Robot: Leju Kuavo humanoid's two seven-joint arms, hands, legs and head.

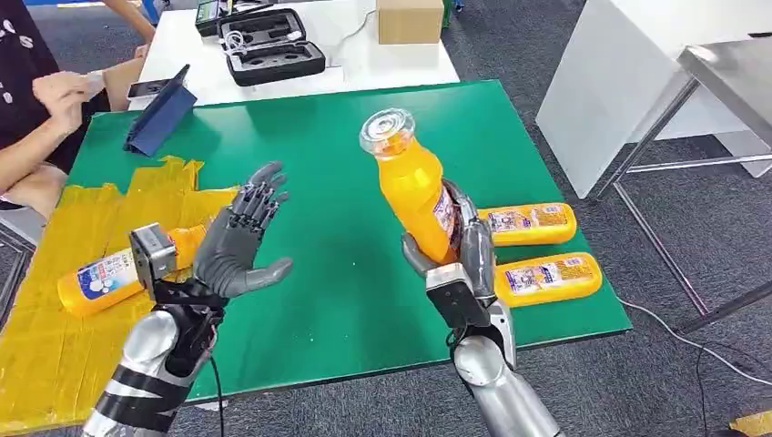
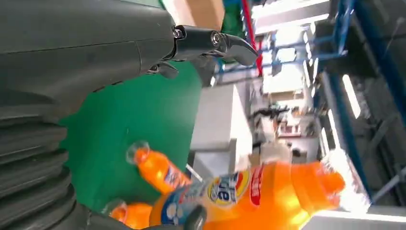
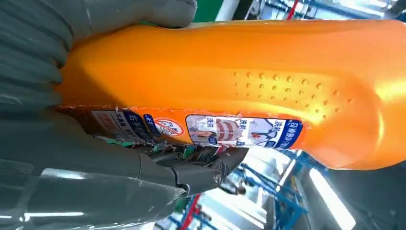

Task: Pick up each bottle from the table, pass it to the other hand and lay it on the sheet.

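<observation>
My right hand point(image 1: 460, 246) grips an orange bottle point(image 1: 414, 187) by its lower body, holding it upright above the green table point(image 1: 337, 155), clear cap uppermost. In the right wrist view the orange bottle point(image 3: 239, 86) lies between the thumb and fingers point(image 3: 191, 165). My left hand point(image 1: 241, 237) is raised to its left, fingers spread, palm facing the bottle, holding nothing. The left wrist view shows the held bottle point(image 2: 268, 196) beyond my left hand point(image 2: 95, 48). One bottle point(image 1: 109, 278) lies on the yellow sheet point(image 1: 55, 337) behind my left wrist. Two bottles point(image 1: 528, 223) point(image 1: 549, 278) lie on the table at right.
A person sits at the far left with hands point(image 1: 64, 91) near a blue tablet case point(image 1: 159, 114). A white table behind carries a black case point(image 1: 273, 45) and a cardboard box point(image 1: 410, 18). A white cabinet point(image 1: 628, 82) and a metal table point(image 1: 728, 73) stand to the right.
</observation>
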